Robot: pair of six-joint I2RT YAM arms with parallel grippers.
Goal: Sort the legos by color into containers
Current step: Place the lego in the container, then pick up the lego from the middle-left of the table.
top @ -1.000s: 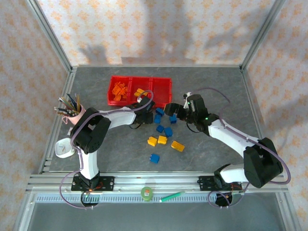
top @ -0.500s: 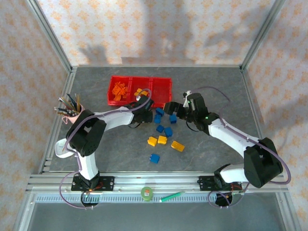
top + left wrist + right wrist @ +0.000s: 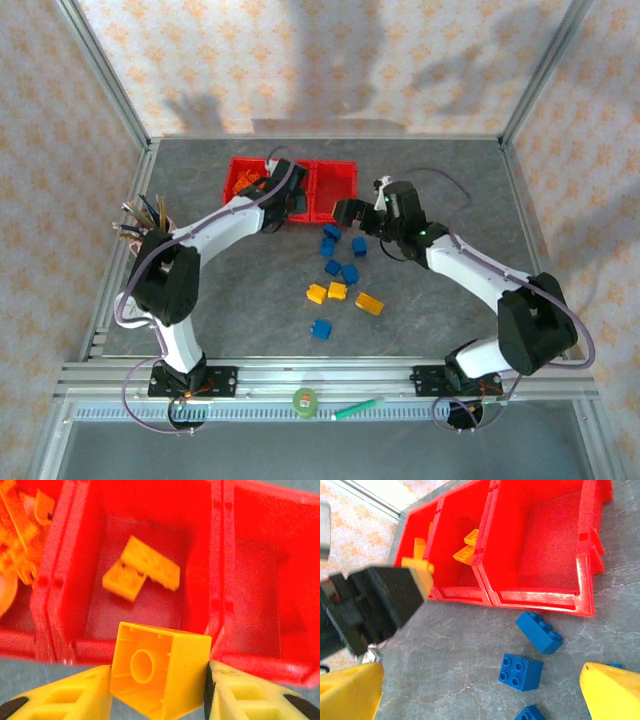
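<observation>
Your left gripper (image 3: pixel 157 680) clamps a square yellow plastic brick (image 3: pixel 156 670) at the middle bin's near rim in the red translucent bin row (image 3: pixel 218 580) — your right gripper (image 3: pixel 480 692) gapes empty. The orange pieces (image 3: pixel 20 555) look sorted; blue plastic bricks (image 3: pixel 350 273) and three yellow ones (image 3: pixel 338 291) lie before that row.

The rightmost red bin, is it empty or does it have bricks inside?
Empty. In the right wrist view the rightmost bin has a bare floor; the middle bin holds yellow bricks.

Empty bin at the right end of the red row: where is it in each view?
Top external: empty bin, upper centre, right end of the row.
Left wrist: the bin, right side.
Right wrist: the bin, upper right.
Shared landmark: the middle bin beside it, holding yellow pieces.
</observation>
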